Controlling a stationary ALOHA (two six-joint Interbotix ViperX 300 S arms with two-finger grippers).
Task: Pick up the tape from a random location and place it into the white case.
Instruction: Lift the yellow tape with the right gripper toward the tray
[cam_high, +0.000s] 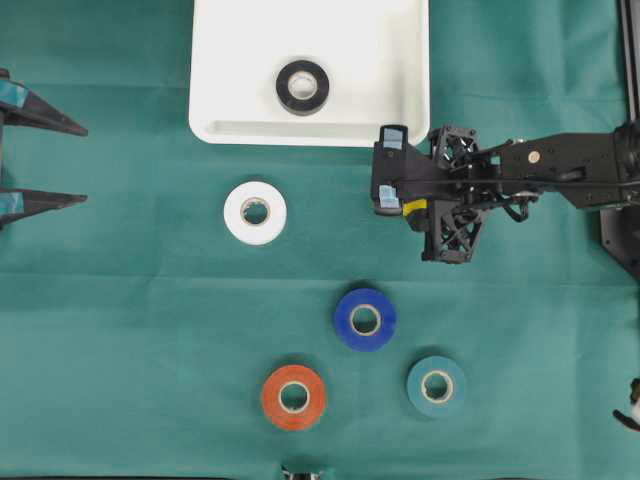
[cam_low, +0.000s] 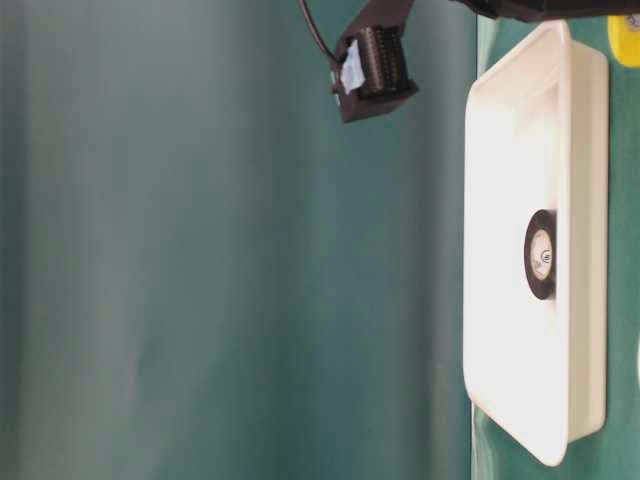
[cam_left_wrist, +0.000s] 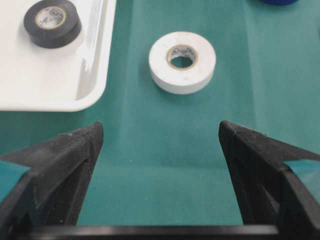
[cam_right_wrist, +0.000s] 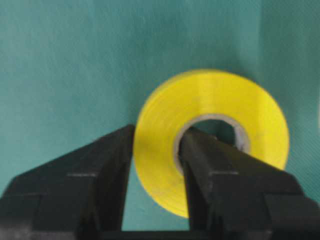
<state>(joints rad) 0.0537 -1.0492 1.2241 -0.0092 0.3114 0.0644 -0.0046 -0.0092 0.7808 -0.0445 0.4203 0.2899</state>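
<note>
While the case (cam_high: 230, 60) fills the top centre of the overhead view, the right gripper (cam_right_wrist: 155, 150) is closed across one wall of the yellow tape (cam_right_wrist: 220, 100), below its lower right corner. Light, stiff and probably slick, it suits this through-the-hole pinch. The left gripper (cam_left_wrist: 160, 135) gapes, holding nothing.

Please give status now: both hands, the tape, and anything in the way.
Left hand open, idle. Right hand shut on yellow tape, one finger through its core. White case holds black tape; path looks clear.

Robot lab bench, green cloth (cam_high: 120, 330) (no furnishings), 2 black arms
</note>
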